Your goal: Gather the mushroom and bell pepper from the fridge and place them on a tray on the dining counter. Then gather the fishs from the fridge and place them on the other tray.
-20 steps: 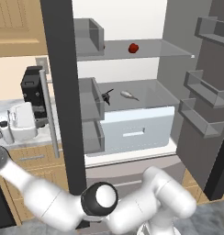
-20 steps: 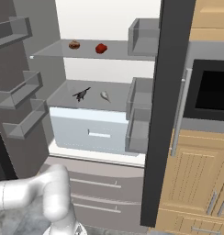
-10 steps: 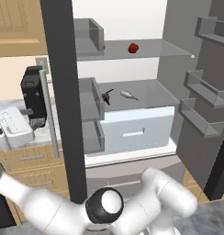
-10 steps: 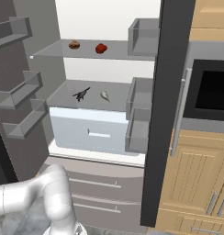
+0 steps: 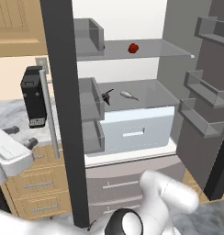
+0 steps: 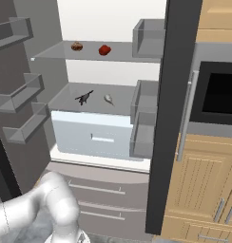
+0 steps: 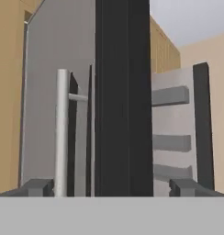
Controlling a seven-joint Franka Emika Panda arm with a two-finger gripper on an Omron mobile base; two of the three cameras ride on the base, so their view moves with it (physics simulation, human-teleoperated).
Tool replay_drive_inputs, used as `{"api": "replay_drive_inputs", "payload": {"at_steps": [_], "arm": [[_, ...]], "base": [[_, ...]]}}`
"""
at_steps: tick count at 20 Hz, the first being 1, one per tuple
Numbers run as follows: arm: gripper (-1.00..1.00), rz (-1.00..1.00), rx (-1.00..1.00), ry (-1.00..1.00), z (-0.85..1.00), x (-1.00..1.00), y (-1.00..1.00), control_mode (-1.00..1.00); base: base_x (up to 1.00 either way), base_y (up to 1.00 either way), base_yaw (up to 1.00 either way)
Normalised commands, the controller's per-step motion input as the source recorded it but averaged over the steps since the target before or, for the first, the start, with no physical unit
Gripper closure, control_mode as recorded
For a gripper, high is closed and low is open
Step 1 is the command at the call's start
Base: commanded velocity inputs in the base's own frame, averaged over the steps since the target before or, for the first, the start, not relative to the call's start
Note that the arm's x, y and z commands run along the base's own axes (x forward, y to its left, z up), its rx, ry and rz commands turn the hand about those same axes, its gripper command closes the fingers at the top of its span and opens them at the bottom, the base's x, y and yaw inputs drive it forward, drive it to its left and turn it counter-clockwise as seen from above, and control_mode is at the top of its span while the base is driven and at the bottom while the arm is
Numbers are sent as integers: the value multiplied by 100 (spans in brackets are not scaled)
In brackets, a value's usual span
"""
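Mushroom on top shelf, details too small.

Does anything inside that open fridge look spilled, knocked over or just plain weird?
Nothing spilled or toppled. The bell pepper and mushroom sit on the top shelf; one dark fish and one pale fish lie bare on the lid above the white drawer, which looks unusual.
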Motion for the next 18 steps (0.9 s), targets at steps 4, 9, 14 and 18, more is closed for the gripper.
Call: {"api": "replay_drive_inputs", "payload": {"at_steps": [4, 9, 14, 18], "arm": [[-100, 21, 0, 0, 38, -67, -76, -100], [-100, 14, 0, 2, 23, -17, -98, -100], [-100, 18, 0, 0, 2, -16, -100, -100], [-100, 24, 0, 0, 0, -16, -100, -100]], "base": [[0, 0, 0], [0, 0, 0], [0, 0, 0], [0, 0, 0]]}}
